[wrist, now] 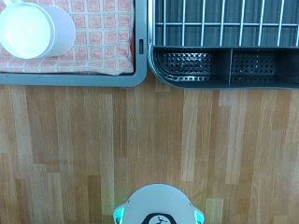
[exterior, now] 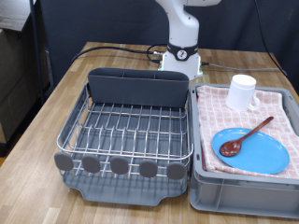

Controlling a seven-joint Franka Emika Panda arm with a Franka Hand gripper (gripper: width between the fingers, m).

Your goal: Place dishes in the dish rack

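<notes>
The dark-grey dish rack (exterior: 73, 123) stands on the wooden table, its wire grid bare and its tall caddy (exterior: 137, 89) at the far end. To the exterior view's right, on a pink checked cloth, lie the light-blue plate (exterior: 268, 154) with the brown wooden spoon (exterior: 246, 137) resting across it, and the white mug (exterior: 242, 92) upside down behind them. The wrist view looks straight down on the mug (wrist: 35, 30) and the caddy's slotted compartments (wrist: 224, 65). The gripper shows in neither view; the arm rises out of the exterior view's top.
The cloth (exterior: 217, 117) lines a grey bin (exterior: 241, 194) that sits flush against the rack's side. The robot's white base (exterior: 181, 58) stands behind the rack, with black cables trailing over the table. Bare wood (wrist: 149, 140) lies between base and rack.
</notes>
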